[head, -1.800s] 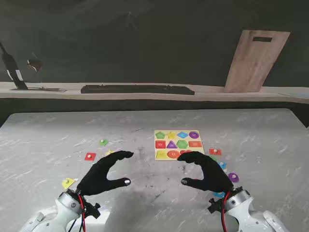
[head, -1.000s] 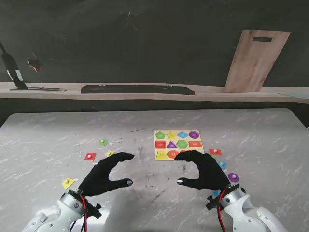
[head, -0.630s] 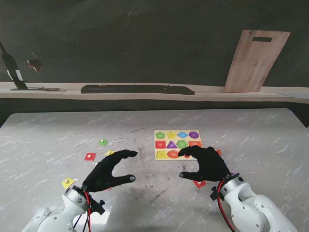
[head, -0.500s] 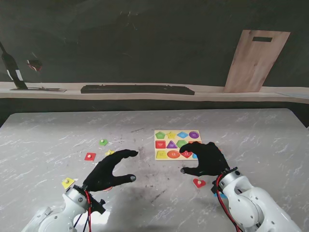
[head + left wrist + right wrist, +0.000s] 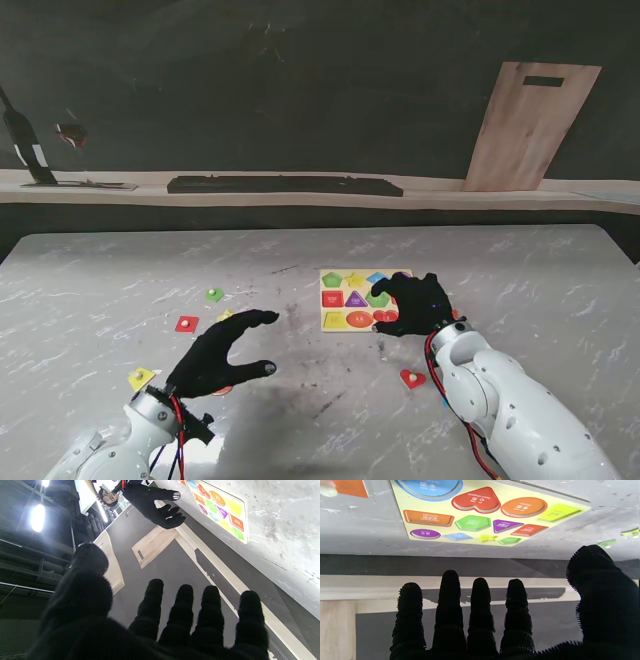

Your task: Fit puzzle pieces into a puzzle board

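Board (image 5: 365,299) centre frame on tabletop (image 5: 110,290); right robot hand (image 5: 418,303) open, empty, over its right edge. Left robot hand (image 5: 215,357) lower left, open, empty.

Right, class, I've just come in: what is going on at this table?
A two-handed robot is working on a shape puzzle. Its right hand hovers open over the right part of the puzzle board, holding nothing. The left hand hangs open above bare table. Loose pieces, such as a red heart, lie scattered around.
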### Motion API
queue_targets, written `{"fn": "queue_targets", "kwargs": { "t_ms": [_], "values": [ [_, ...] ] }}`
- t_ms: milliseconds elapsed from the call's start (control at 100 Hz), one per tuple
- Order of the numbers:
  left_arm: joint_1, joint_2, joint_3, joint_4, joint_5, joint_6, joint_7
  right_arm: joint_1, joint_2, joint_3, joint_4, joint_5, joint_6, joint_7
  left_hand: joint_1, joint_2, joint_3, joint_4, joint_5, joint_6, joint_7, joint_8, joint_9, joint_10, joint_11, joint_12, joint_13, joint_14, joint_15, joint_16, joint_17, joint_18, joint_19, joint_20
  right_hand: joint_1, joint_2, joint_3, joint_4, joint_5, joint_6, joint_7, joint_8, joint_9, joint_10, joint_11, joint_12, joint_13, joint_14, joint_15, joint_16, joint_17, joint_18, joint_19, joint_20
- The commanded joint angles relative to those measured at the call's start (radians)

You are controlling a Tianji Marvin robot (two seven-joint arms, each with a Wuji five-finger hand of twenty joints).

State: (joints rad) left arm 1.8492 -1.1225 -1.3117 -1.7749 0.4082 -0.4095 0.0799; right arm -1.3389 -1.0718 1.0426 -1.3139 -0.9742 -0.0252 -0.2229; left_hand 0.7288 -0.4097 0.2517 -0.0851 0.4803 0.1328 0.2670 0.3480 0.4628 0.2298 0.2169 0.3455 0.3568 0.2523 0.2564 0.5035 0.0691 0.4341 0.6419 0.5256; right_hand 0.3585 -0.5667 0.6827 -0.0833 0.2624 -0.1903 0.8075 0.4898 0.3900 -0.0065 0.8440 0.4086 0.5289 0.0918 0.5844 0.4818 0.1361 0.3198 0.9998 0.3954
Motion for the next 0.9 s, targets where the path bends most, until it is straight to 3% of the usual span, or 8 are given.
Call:
{"fn": "queue_targets", "kwargs": {
  "t_ms": [0, 250, 510, 680, 890],
  "values": [
    [0.007, -0.002, -0.002, -0.003, -0.001, -0.003, 0.004, 0.02, -0.013, -0.014, 0.021, 0.015, 0.008, 0.009, 0.003, 0.023, -0.026, 0.027, 0.013, -0.014, 0.0, 0.001, 0.014, -0.001, 0.014, 0.012, 0.019, -0.027, 0.019, 0.015, -0.01, -0.085, 0.017, 0.012, -0.007, 0.003, -0.019, 0.038, -0.05, 0.02, 0.013, -0.006, -0.051, 0.029, 0.006, 0.004, -0.038, -0.013, 0.003, -0.01, -0.025, -0.015, 0.017, -0.015],
    [0.006, -0.005, 0.0, -0.005, 0.0, 0.011, 0.016, 0.133, -0.027, -0.137, 0.143, 0.052, 0.069, -0.016, 0.008, 0.028, -0.034, 0.027, 0.014, -0.012, 0.0, 0.0, 0.016, 0.0, 0.014, 0.013, 0.018, -0.023, 0.022, 0.016, -0.011, -0.083, 0.021, 0.009, -0.017, -0.01, 0.004, 0.04, -0.147, 0.047, -0.014, -0.022, -0.166, 0.043, -0.009, -0.011, -0.091, 0.057, -0.063, -0.058, -0.047, -0.001, 0.024, -0.033],
    [0.004, -0.006, 0.003, -0.009, -0.005, 0.028, 0.018, 0.239, -0.054, -0.254, 0.27, 0.116, 0.11, -0.049, 0.015, 0.034, -0.044, 0.028, 0.016, -0.011, 0.0, -0.001, 0.017, 0.002, 0.015, 0.014, 0.018, -0.023, 0.024, 0.016, -0.013, -0.082, 0.023, 0.006, -0.026, 0.001, 0.009, 0.041, -0.182, 0.055, -0.064, -0.051, -0.218, 0.055, 0.0, -0.02, -0.107, 0.078, -0.074, -0.082, -0.058, 0.002, 0.039, -0.047],
    [0.004, -0.007, 0.003, -0.009, -0.006, 0.034, 0.018, 0.315, -0.08, -0.339, 0.363, 0.174, 0.128, -0.06, 0.018, 0.038, -0.05, 0.028, 0.017, -0.011, 0.0, -0.001, 0.019, 0.001, 0.017, 0.015, 0.02, -0.023, 0.026, 0.017, -0.013, -0.082, 0.025, 0.005, -0.027, 0.003, 0.009, 0.041, -0.182, -0.021, -0.098, -0.06, -0.226, 0.059, 0.0, -0.026, -0.109, 0.1, -0.071, -0.088, -0.061, 0.01, 0.047, -0.054],
    [0.002, -0.007, 0.002, -0.008, -0.008, 0.04, 0.019, 0.395, -0.111, -0.445, 0.465, 0.223, 0.119, -0.075, 0.021, 0.042, -0.06, 0.029, 0.016, -0.012, 0.001, -0.001, 0.022, 0.0, 0.018, 0.015, 0.021, -0.024, 0.027, 0.018, -0.013, -0.081, 0.027, 0.004, -0.021, 0.013, 0.008, 0.041, -0.183, -0.082, -0.131, -0.061, -0.225, 0.062, -0.021, -0.038, -0.121, 0.092, -0.071, -0.095, -0.072, 0.012, 0.05, -0.064]
  ]
}}
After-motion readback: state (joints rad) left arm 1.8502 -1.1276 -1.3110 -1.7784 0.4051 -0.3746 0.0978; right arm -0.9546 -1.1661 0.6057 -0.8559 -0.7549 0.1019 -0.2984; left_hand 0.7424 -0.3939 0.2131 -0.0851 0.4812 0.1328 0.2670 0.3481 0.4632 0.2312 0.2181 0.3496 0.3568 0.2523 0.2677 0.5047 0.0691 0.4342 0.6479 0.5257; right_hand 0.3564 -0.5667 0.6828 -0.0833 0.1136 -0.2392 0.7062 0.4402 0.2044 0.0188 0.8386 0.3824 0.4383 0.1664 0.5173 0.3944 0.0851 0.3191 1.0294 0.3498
